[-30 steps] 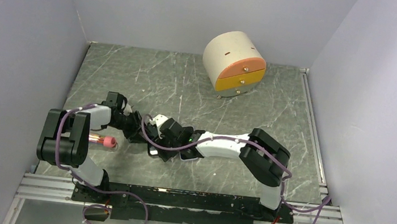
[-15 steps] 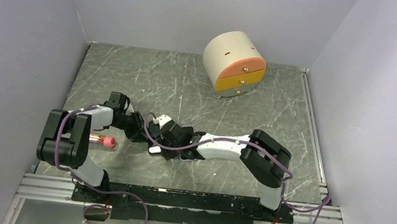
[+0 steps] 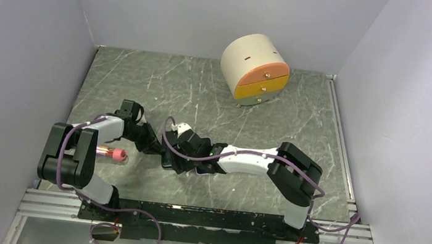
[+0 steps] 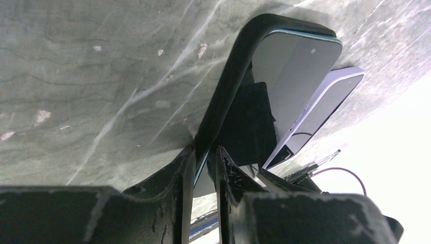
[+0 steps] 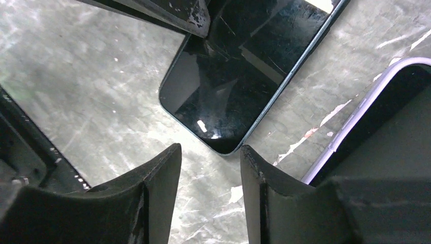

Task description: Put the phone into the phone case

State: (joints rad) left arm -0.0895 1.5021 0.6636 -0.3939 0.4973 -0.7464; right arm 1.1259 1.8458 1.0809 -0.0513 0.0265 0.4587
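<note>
Over the last sec the two wrists stay close together at centre-bottom of the top view. The left gripper stays in place beside the right gripper, and its jaws narrow from wide to a thin pinch. In the left wrist view its fingers now clamp the black case's rim at the phone's edge; the teal edge line runs btwn them w/ no gap to spare. So left = grasping the black case's rim.

Right gripper, own wrist view: jaws released & apart, only bare table btwn the tips. They hover just short of the phone's rounded lower corner, not touching it.

The phone sits upper-middle in the right wrist view, dark screen up, and looks flat on the table. Can't tell if the pinched edge is lifted. A second phone, lavender rim, lies just beside it at right of frame, w/ a strip of table btwn them. Neither gripper holds it.

Meaning for the task: the case's rim is now gripped, and the phone is already partly in the black case. Next prob. needs the right gripper to press the phone in while the left steadies the case. A thin edge pinch could slip.
</note>
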